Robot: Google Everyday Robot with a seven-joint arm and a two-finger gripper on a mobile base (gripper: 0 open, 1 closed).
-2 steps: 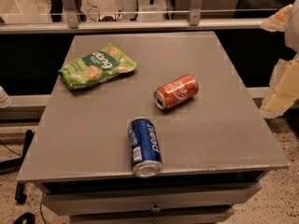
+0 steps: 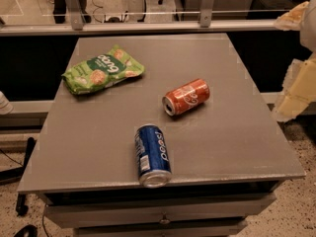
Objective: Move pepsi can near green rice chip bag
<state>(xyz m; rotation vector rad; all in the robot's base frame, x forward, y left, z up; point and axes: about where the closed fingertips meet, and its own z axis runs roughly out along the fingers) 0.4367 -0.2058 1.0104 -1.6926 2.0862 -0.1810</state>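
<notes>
The pepsi can (image 2: 152, 155) lies on its side at the near edge of the worktop (image 2: 232, 147), well apart from the green rice chip bag (image 2: 102, 69) at the far left. The grasp should probably cross the can's round body and avoid the orange-red can (image 2: 186, 97). The end effector (image 2: 298, 88) hangs off the right edge, touching nothing; it is fully open.

An orange-red can (image 2: 186, 97) lies on its side on the grey table (image 2: 237, 147).
</notes>
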